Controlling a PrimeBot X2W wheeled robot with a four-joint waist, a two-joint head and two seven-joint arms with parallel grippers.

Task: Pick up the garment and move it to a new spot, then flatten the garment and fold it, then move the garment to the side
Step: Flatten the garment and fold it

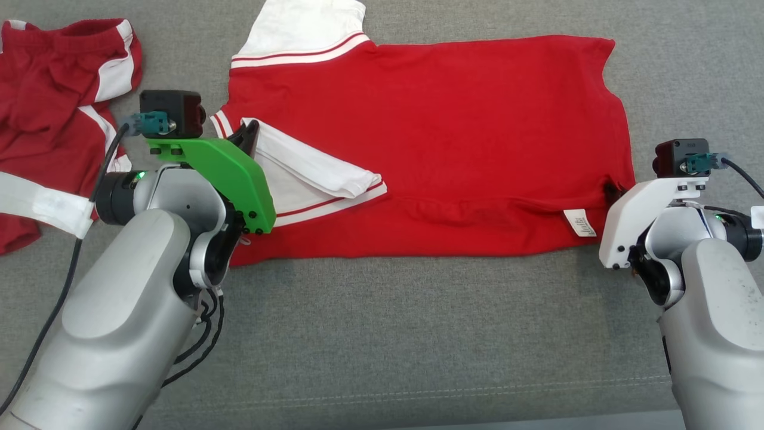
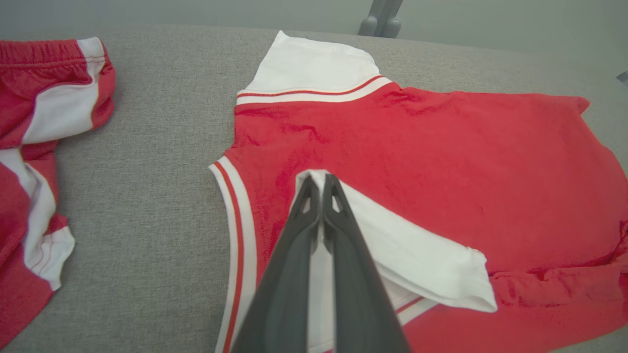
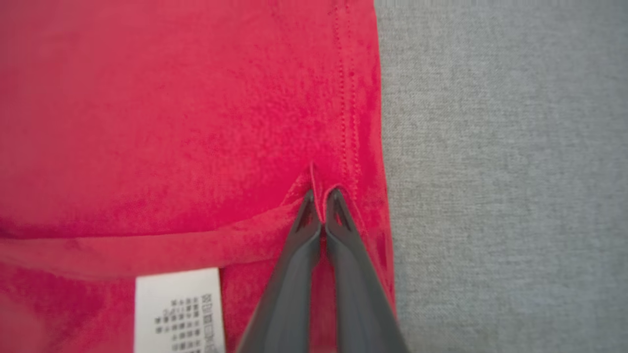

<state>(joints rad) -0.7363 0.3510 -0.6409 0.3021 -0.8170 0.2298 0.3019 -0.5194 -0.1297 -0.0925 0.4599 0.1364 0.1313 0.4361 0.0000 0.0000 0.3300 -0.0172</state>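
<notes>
The garment (image 1: 465, 131) is bright red with white sleeves (image 1: 304, 24), each edged by a white band carrying a thin red stripe. Its label (image 3: 179, 314) is white with dark print. A second garment (image 1: 54, 89) is red with white panels. The surface (image 1: 418, 334) is plain woven grey. The left gripper (image 2: 320, 184) has dark grey fingers (image 2: 289, 274) and a green bracket (image 1: 233, 173); the right gripper (image 3: 321, 196) has a white bracket (image 1: 638, 209).

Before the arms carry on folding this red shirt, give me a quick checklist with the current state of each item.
1. Left gripper shut on the white sleeve: ok.
2. Right gripper shut on the red shirt near its hem: ok.
3. How many layers each pinch holds: cannot tell.
4. Shirt body flat on the grey surface: ok, faint creases.
5. Red shorts lie apart from the shirt: ok.
</notes>
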